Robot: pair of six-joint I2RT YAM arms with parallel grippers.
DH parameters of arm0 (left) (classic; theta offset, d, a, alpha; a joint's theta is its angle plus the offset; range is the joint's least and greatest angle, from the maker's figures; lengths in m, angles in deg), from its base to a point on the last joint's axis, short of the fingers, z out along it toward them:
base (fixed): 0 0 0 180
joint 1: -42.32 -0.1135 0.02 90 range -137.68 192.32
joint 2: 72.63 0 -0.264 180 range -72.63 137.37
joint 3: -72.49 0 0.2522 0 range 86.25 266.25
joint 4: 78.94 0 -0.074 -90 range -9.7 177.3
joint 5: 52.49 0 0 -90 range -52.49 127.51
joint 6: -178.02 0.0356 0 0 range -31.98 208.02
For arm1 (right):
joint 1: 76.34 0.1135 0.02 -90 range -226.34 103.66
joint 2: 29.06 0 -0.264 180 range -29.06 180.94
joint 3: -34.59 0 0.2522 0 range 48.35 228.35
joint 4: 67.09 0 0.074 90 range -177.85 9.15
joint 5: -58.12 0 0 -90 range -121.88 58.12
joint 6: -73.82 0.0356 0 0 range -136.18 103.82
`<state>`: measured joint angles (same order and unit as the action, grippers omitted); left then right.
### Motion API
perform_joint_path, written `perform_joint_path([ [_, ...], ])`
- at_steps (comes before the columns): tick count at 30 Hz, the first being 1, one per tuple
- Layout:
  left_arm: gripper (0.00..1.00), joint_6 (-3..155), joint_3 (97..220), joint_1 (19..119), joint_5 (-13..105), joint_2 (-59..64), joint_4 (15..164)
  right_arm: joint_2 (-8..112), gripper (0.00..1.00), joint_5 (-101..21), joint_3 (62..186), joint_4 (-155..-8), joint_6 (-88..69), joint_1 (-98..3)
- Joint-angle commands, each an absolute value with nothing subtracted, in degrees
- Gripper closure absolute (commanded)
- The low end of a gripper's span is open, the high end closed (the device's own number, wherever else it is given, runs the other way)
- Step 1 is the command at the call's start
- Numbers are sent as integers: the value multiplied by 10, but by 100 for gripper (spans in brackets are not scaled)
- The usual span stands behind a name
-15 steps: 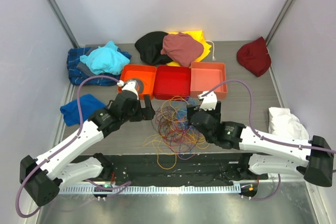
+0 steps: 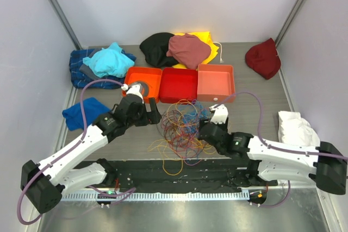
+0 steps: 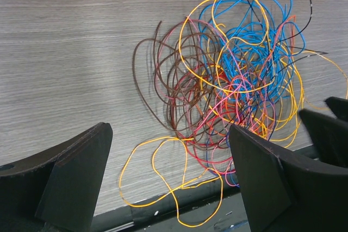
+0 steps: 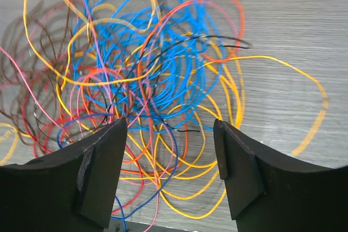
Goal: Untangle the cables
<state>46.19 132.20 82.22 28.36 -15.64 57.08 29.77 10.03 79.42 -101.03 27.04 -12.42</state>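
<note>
Cables (image 2: 182,129) in one tangle at centre of the overhead view, between left gripper (image 2: 154,113) and right gripper (image 2: 204,127). Three trays (image 2: 178,85) in a row just behind; cloth heaps (image 2: 109,61) beyond and at both sides.
Left wrist: fingers spread wide, empty; tangle upper right.
Right wrist: fingers wide, gripping nothing; tangle directly ahead.
</note>
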Motion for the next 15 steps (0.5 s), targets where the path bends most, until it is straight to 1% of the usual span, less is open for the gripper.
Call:
perform_joint_path([
  [1, 6, 454, 1312, 823, 291, -162, 593, 194, 28, 178, 786, -1047, 361, -124],
  [4, 6, 453, 1309, 823, 293, -163, 598, 139, 28, 215, 788, -1122, 433, -123],
  [7, 6, 450, 1306, 823, 300, -156, 609, 115, 27, 223, 787, -1175, 493, -124],
  [11, 6, 442, 1304, 823, 312, -141, 621, 123, 27, 211, 782, -1220, 549, -123],
  [15, 6, 438, 1303, 823, 319, -134, 622, 128, 34, 165, 760, -1234, 597, -124],
])
